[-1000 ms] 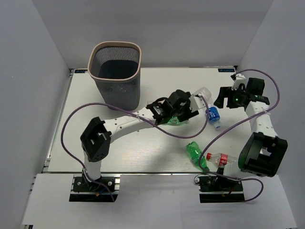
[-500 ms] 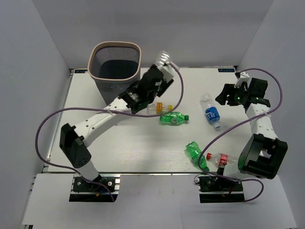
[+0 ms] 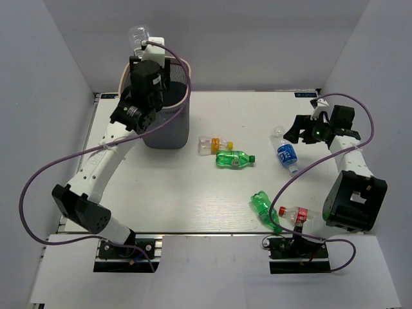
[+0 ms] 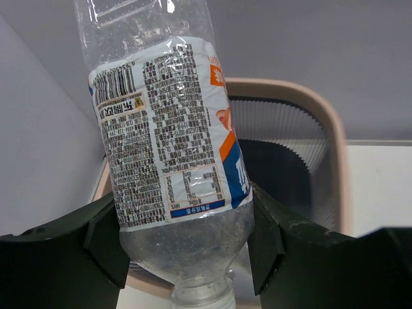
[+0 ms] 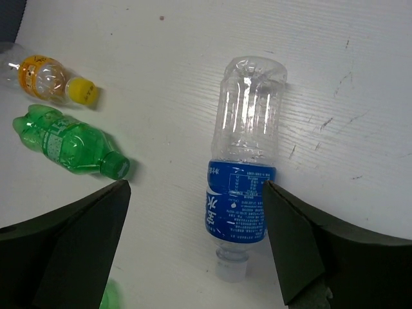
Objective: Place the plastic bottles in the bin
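My left gripper is shut on a clear bottle with a white printed label, held base-up over the dark mesh bin. In the left wrist view the bottle sits between the jaws, with the bin's beige rim behind it. My right gripper is open above a clear bottle with a blue label that lies on the table. In the right wrist view this bottle lies close to the right finger.
An orange-label bottle and a green bottle lie mid-table, and both show in the right wrist view. Another green bottle and a red-capped clear bottle lie near the right arm's base. Grey walls enclose the table.
My left arm has swung from mid-table up and left to above the bin, carrying the clear bottle. My right gripper has shifted slightly over the blue-label bottle.
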Robot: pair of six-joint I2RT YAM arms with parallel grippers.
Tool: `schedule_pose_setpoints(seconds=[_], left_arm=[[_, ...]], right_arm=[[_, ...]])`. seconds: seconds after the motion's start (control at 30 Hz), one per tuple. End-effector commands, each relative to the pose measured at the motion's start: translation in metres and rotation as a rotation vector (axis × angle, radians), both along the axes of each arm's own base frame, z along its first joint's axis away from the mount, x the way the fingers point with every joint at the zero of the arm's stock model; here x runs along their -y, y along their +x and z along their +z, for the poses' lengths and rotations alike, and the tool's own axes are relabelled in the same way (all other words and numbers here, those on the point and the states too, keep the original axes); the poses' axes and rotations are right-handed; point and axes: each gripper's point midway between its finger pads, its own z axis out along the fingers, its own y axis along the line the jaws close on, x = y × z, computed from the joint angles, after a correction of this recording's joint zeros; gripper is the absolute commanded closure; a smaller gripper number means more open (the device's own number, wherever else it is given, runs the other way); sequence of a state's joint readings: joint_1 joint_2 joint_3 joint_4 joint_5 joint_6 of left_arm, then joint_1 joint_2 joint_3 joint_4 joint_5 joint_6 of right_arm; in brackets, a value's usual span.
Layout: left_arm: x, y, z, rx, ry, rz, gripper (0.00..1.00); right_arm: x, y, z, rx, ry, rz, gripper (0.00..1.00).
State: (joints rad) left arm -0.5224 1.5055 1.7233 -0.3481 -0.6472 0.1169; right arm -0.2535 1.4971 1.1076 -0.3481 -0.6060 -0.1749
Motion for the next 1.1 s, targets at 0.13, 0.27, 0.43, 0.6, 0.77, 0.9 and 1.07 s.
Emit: schedule_pose_setpoints(seconds=[0.13, 0.27, 0.43, 0.6, 0.77, 0.9, 1.07], left_arm=[[-0.039, 0.044, -0.029, -0.078, -0.058, 0.098, 0.60], [-0.045, 0.064, -0.033, -0.092, -0.073, 0.087, 0.16], [-0.026, 0.066, -0.008, -0.054, -0.068, -0.053, 0.00], [0.062, 0.021, 0.013, -0.012, -0.059, -0.586, 0.00], [0.149, -0.054, -0.040, -0.196, -0.130, -1.060, 0.00], [0.186, -0.107, -0.102, -0.385, -0.162, -1.198, 0.00], [0.213, -0.173, -0.179, -0.613, -0.224, -1.241, 0.00]], right_arm=[[-0.001, 0.016, 0.005, 0.034, -0.050, 0.050, 0.10], [0.018, 0.024, -0.006, 0.002, -0.151, -0.013, 0.10], [0.032, 0.033, -0.032, -0.056, -0.246, -0.029, 0.10], [0.031, 0.042, -0.066, -0.130, -0.301, -0.008, 0.10], [0.018, 0.048, -0.085, -0.159, -0.336, 0.042, 0.10], [0.006, 0.043, -0.105, -0.216, -0.355, 0.085, 0.10], [0.006, 0.040, -0.105, -0.243, -0.360, 0.093, 0.41]])
